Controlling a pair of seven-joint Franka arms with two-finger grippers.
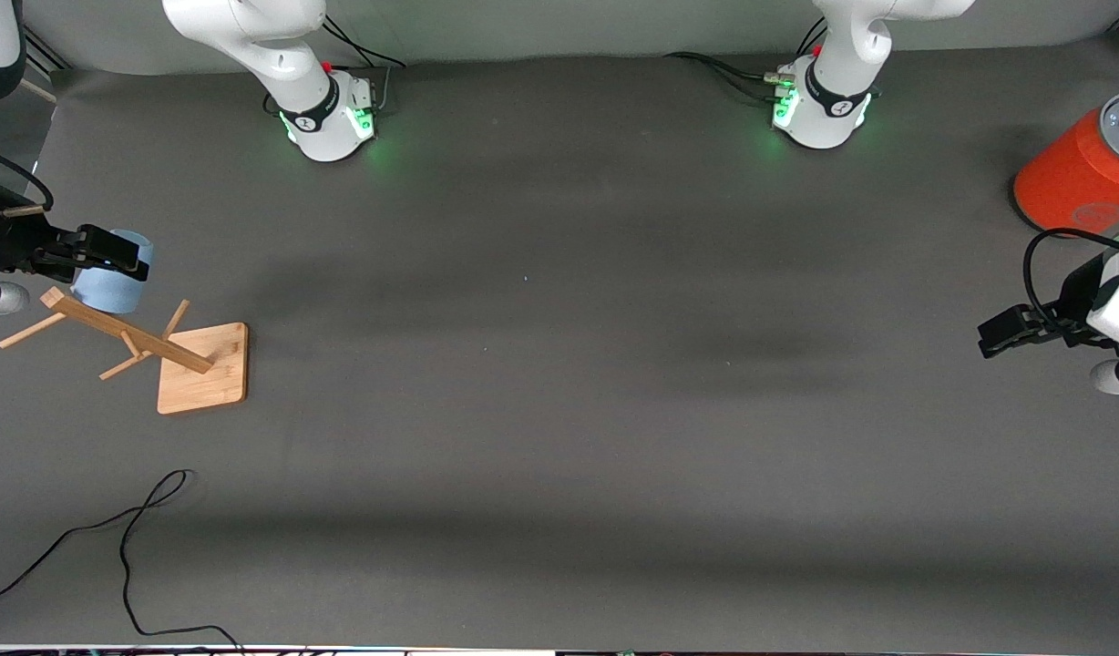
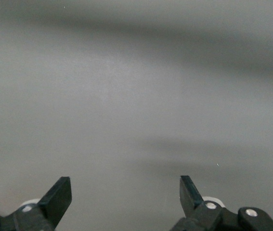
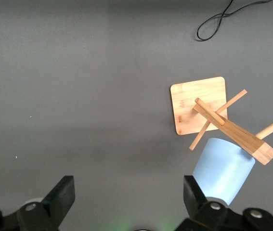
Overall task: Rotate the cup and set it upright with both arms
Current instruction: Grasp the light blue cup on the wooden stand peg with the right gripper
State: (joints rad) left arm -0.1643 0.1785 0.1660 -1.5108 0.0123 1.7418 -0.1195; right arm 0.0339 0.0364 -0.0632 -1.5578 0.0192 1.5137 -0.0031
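A dark grey mat covers the counter [image 1: 559, 410] (soft shadow bands cross it). A black cable [image 1: 127, 547] loops near the front edge. Green light glows on the mat.

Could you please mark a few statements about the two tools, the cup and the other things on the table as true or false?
1. The right tool is open. True.
2. The cup stands at the middle of the table. False: it is by the wooden rack, at the right arm's end.
3. The left tool grips the cup. False: it is open and holds nothing, over bare table.
4. An orange-red cylinder stands at the left arm's end. True.
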